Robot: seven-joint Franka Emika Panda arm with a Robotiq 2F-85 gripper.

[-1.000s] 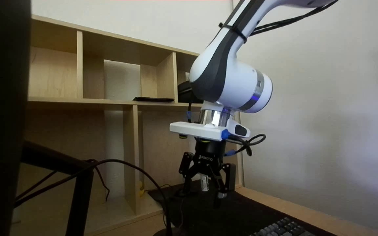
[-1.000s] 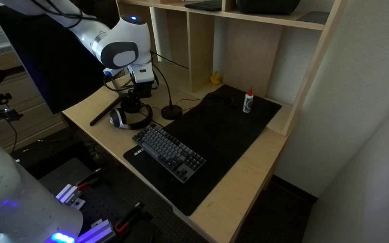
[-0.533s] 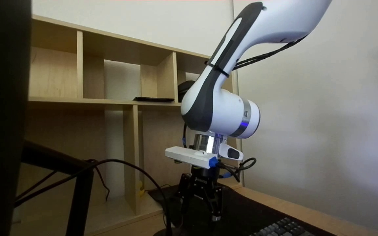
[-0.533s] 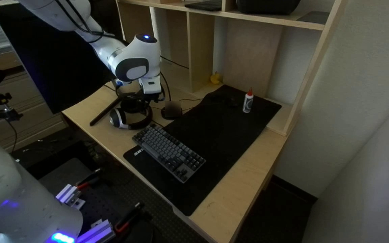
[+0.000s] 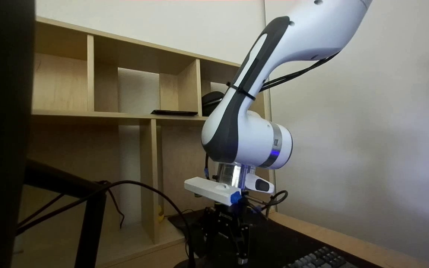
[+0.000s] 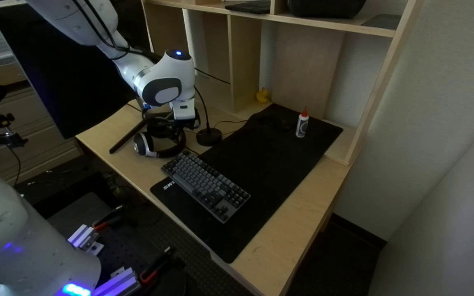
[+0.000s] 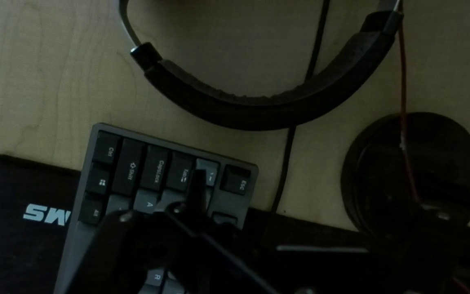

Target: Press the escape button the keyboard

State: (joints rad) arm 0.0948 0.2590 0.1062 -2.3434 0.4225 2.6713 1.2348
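The keyboard (image 6: 206,185) lies flat on a black desk mat. Its corner shows in an exterior view (image 5: 320,258) and its Esc end fills the left of the wrist view (image 7: 153,167). The dark Esc key (image 7: 236,179) is visible at that corner. My gripper (image 5: 225,249) points down with its fingers apart and nothing between them. In the wrist view one dark fingertip overlaps the backtick and Tab keys, left of the Esc key. The other finger is lost in the dark near the microphone base. I cannot tell the fingertip's height above the keys.
Headphones (image 6: 161,152) and a round microphone base (image 6: 209,136) with a thin stalk stand close to the gripper. A glue bottle (image 6: 302,124) stands on the mat (image 6: 278,156). A monitor (image 6: 60,78) and wooden shelves (image 6: 245,61) border the desk.
The arm has come down, moving slightly left in one exterior view and rightward in the other, bringing the gripper lower near the keyboard. The last half second shows a smaller drop. The keyboard has not moved.
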